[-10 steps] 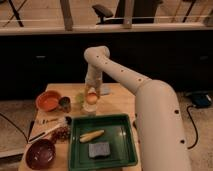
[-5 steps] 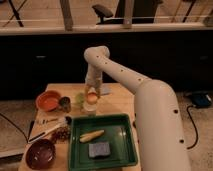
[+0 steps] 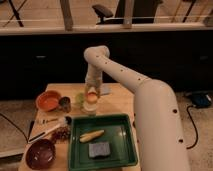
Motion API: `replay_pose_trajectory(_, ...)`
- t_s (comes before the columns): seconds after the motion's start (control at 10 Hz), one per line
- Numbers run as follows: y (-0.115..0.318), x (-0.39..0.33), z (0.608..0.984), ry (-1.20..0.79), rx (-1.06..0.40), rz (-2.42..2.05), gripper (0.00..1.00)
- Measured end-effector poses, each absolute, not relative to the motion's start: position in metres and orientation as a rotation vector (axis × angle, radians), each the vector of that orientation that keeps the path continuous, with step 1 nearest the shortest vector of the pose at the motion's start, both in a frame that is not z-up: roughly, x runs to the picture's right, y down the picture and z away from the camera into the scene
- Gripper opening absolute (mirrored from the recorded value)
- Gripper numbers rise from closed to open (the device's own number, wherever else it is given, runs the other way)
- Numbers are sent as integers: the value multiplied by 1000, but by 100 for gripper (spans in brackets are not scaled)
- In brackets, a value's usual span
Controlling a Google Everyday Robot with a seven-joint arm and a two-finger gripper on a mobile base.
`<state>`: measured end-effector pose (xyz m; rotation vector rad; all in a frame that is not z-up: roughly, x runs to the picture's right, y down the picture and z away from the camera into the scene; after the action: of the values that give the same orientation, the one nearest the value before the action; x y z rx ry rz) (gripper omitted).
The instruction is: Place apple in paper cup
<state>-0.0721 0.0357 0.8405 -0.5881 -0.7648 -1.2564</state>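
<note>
Apple (image 3: 93,96) sits right at the paper cup (image 3: 90,107) mouth, under my gripper (image 3: 92,91). I cannot tell whether the jaws grip it. Next, I reckon, comes a release and a straight lift.

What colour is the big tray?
Green, seen in the camera view. The gripper is above the paper cup, just behind the tray.

The scene is dim and warm-toned, lit, it seems, from overhead: the white arm (image 3: 120,72) and the wooden table (image 3: 117,102) catch most of the light, while the wall behind falls nearly black. The gripper (image 3: 92,93), hanging just above the paper cup (image 3: 90,106) at mid-table, sits in the arm's half-shadow. The green tray (image 3: 120,131) carries a faint sheen.
</note>
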Motion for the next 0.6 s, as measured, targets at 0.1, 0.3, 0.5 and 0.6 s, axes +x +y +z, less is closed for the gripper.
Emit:
replay_pose_trajectory(0.1, 36, -72, 840, -765, -588, -1257, 51)
replay_pose_trajectory(0.3, 36, -72, 838, -768, -586, -1258, 73)
replay_pose_trajectory(0.5, 36, -73, 837, -771, -585, -1260, 80)
replay_pose_trajectory(0.6, 36, -73, 837, -772, -584, -1261, 80)
